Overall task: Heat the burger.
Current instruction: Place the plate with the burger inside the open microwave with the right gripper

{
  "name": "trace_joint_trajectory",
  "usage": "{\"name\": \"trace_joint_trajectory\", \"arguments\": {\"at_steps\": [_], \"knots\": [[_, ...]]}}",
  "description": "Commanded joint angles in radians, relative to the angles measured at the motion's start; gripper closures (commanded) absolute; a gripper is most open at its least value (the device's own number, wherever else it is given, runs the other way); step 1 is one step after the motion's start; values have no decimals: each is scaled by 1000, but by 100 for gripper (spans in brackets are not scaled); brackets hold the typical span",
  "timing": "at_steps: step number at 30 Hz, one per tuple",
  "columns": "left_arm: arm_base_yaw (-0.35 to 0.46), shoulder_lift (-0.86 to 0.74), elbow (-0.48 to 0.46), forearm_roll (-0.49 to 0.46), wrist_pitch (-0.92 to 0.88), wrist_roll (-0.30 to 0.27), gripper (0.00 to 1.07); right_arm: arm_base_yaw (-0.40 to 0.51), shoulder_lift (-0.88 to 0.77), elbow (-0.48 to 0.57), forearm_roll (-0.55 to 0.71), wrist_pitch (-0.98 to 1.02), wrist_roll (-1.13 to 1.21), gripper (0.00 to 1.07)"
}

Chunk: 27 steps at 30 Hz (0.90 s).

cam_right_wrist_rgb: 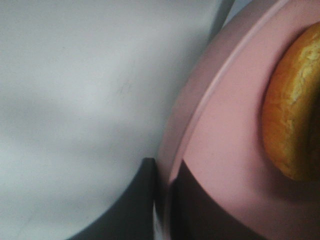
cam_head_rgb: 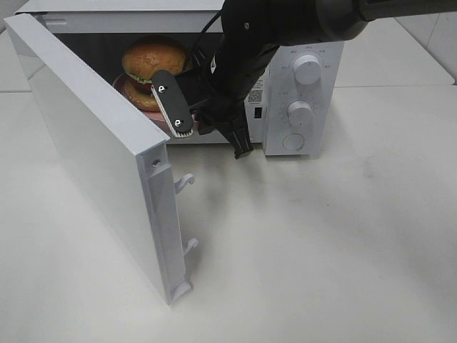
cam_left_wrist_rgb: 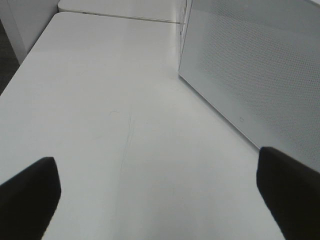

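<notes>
Right jaws are closed on the plate: in the wrist view the two dark fingers pinch its pink rim with barely a gap. Left jaws stand wide apart over bare table, gripping nothing, with a perforated white panel just beside them.

Out from the grip, the burger sits on that plate inside the microwave cavity, at 11 o'clock in the high view. The right arm reaches in from 1 o'clock. The door hangs open toward 7 o'clock, and the dials sit at 1 o'clock.

The burger stands upright, crown bun on top, stack axis vertical. It's round, so there's no sideways long axis to call.

Handling call: it looks light and squashy, its layers liable to slide and the glossy bun likely slippery. Best moved by the plate's rim, kept level, never squeezed. Whether the plate rests on the cavity floor, I can't tell.
</notes>
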<state>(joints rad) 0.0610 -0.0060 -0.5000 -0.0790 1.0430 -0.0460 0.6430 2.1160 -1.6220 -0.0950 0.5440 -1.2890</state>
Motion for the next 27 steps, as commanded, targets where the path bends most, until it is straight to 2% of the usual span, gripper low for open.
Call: {"name": "trace_joint_trajectory", "arguments": {"at_steps": [1,27], "knots": [[-5,-19,1,3,-9,0,7,1,6,-52,-30,-42,47,107],[-5,-19,1,3,-9,-1,7,1,215,-342,-38,-27,128,107]]}}
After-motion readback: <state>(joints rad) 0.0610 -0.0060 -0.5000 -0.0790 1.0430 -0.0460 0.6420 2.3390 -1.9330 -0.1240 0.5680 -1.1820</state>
